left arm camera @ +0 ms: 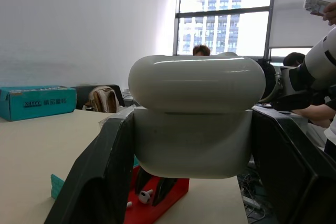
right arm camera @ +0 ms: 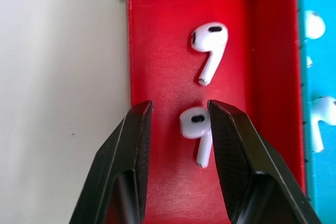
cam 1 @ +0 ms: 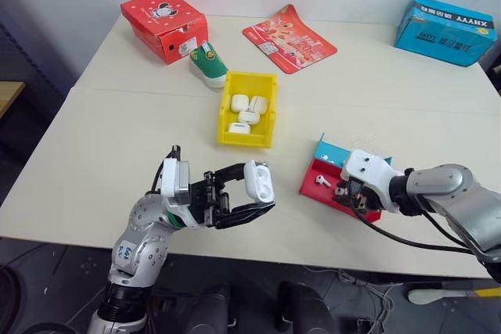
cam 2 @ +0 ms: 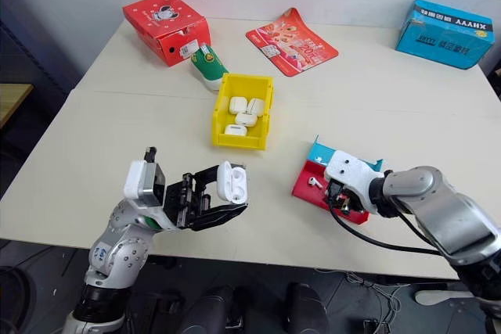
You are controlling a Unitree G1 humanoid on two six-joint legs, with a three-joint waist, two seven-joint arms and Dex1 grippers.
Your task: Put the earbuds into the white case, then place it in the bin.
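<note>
My left gripper (cam 1: pixel 258 187) is shut on the white case (cam 1: pixel 260 181), held above the table's front edge with its lid flipped up; the case (left arm camera: pixel 194 145) shows up close between the black fingers (left arm camera: pixel 100 182). My right gripper (right arm camera: pixel 176 116) points down into the red tray (right arm camera: pixel 157 51), its fingers standing either side of one earbud (right arm camera: pixel 195 124). That earbud rests against one finger, with a gap to the other. A second earbud (right arm camera: pixel 210 40) lies just beyond. The yellow bin (cam 1: pixel 266 84) stands at mid-table behind both grippers.
The bin holds several white cases (cam 1: pixel 249 111). The tray's blue compartment (right arm camera: pixel 320 66) holds more earbuds. At the back are a red box (cam 1: pixel 164 21), a green-and-white shoe (cam 1: pixel 209 64), a red pouch (cam 1: pixel 290 39) and a blue box (cam 1: pixel 446 30). People (left arm camera: pixel 199 51) sit beyond the table.
</note>
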